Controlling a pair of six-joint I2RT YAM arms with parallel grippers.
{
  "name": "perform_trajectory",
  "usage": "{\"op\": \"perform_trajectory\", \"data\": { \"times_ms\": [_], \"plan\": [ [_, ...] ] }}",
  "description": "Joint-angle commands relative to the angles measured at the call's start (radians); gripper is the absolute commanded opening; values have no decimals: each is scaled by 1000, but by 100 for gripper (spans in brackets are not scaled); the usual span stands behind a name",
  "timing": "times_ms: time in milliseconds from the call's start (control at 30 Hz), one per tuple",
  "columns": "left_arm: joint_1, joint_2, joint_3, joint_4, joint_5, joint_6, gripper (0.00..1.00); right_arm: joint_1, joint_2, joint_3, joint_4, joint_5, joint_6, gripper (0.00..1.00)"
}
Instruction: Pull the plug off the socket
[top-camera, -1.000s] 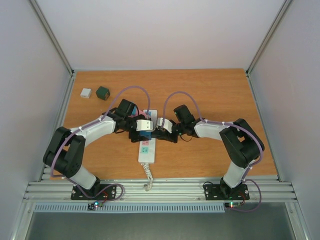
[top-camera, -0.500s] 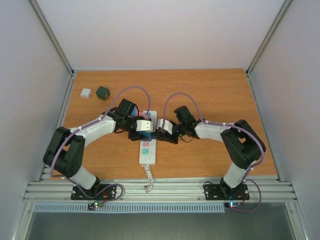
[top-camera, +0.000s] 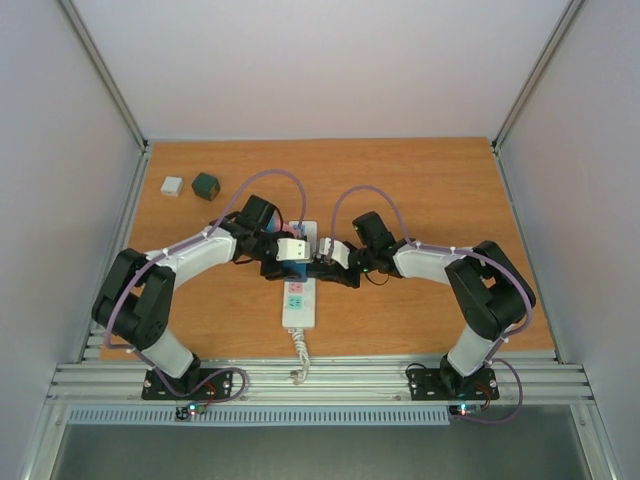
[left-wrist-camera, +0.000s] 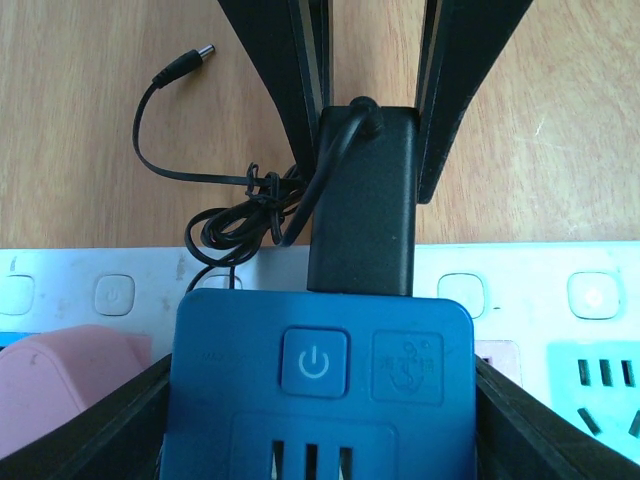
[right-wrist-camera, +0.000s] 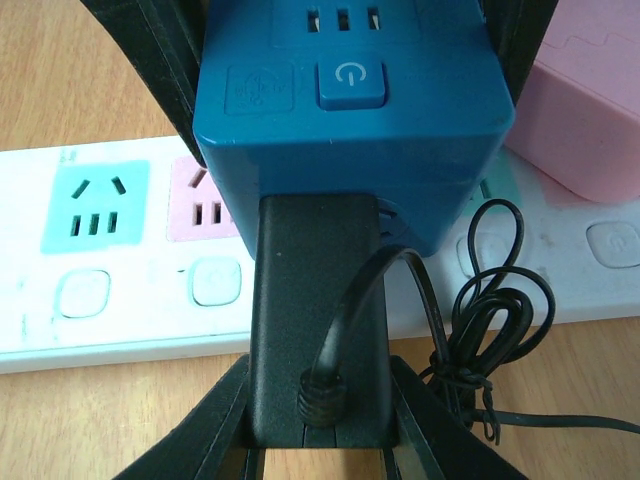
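Note:
The socket, a long white power strip with pastel outlet faces, lies between my arms. A blue cube adapter stands over it. My left gripper is shut on the cube's sides. A black plug sticks out of the cube's side face. My right gripper is shut on it, a finger on each side. The plug's thin black cable lies bundled on the table beside the strip. The strip also shows in the left wrist view and the right wrist view.
A pink block sits on the strip next to the blue cube. The strip's coiled white cord runs to the near edge. A small white block and a dark green block lie at the far left.
Both grippers have shifted slightly to the right and away from the bases, with the blue cube and the black plug still held between them.

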Motion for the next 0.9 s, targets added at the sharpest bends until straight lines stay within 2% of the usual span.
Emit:
{"op": "perform_trajectory", "data": {
  "times_ms": [0, 867],
  "plan": [
    [7, 54, 4, -72, -86, 15, 28, -32, -34, -22, -84, 3, -49, 6],
    [7, 95, 25, -100, -139, 19, 22, -102, -60, -61, -128, -9, -95, 5]
  ]
}}
